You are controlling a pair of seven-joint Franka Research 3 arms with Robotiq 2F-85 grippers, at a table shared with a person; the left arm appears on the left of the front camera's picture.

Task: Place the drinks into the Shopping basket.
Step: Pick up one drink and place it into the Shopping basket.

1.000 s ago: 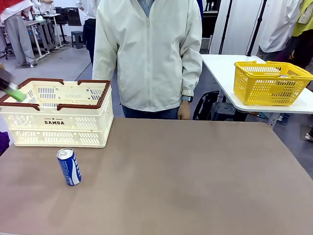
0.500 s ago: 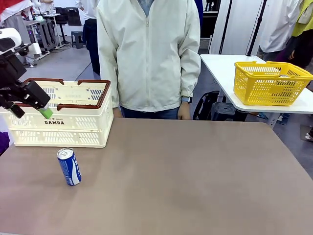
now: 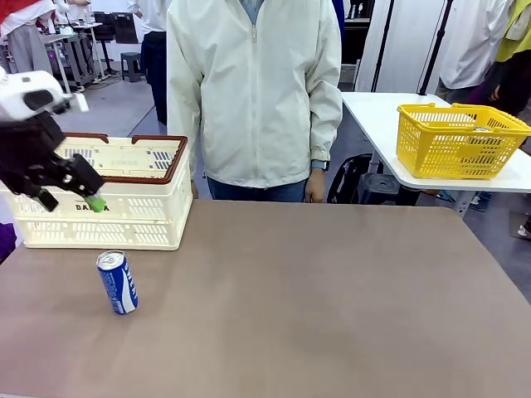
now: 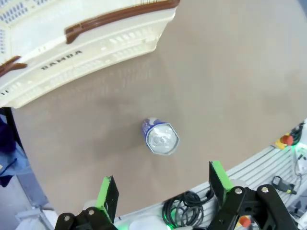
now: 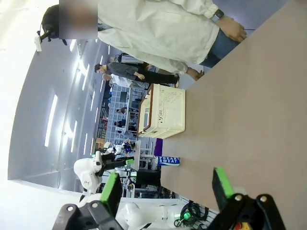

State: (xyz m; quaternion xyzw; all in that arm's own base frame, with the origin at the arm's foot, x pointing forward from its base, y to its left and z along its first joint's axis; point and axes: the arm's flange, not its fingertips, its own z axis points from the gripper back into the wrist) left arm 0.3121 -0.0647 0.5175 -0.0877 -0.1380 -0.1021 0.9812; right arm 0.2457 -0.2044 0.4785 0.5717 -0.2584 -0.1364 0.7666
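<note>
A blue drink can (image 3: 118, 283) with white markings stands upright on the brown table, just in front of the Shopping basket (image 3: 177, 159). That basket is a cream slotted crate with a brown rim at the far left. My left gripper (image 3: 70, 201) hangs open before the crate's near wall, above and left of the can. In the left wrist view the can's silver top (image 4: 160, 138) lies below, between the spread green fingers (image 4: 109, 191), with the Shopping basket (image 4: 96, 43) beyond. My right gripper (image 5: 165, 188) is open and holds nothing; the Shopping basket (image 5: 165, 112) and can (image 5: 167, 160) sit far off.
A person in a cream jacket (image 3: 253, 91) stands at the table's far edge, arms down. A yellow mesh basket (image 3: 458, 139) rests on a white side table at the back right. Bare brown tabletop (image 3: 332, 298) stretches across the middle and right.
My left gripper has come in from the left edge, moving right and downward across the crate's front toward the blue can. The can and crate have not moved.
</note>
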